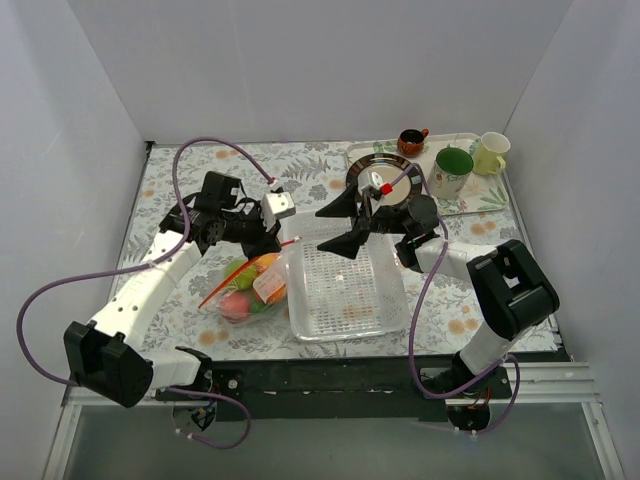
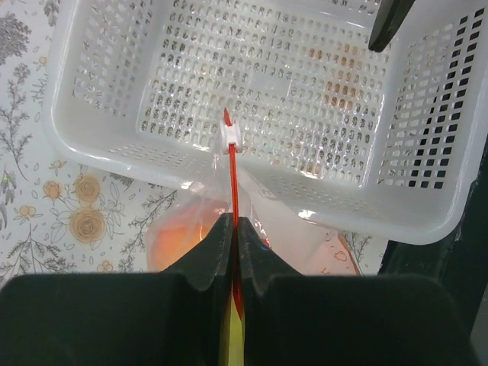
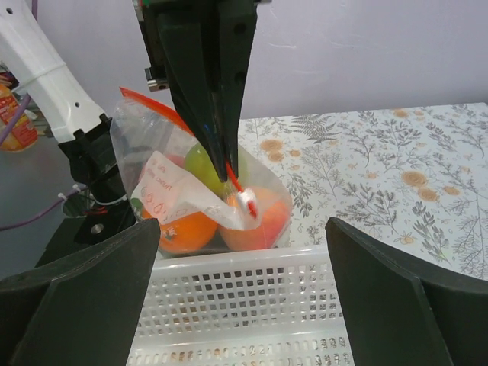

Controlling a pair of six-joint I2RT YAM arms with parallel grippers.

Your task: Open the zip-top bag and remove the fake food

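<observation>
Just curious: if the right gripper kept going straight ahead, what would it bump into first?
Most likely the zip-top bag, near its white slider, held by the left gripper just beyond the basket rim. The right gripper is open; depth is hard to judge.

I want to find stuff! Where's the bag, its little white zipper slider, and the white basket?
zip-top bag (image 3: 156, 156): right wrist view, on its clear crinkly side.
white slider (image 2: 230, 135): left wrist view, on the slider's middle.
white basket (image 1: 345, 290): top external view, on its bare mesh floor.
</observation>
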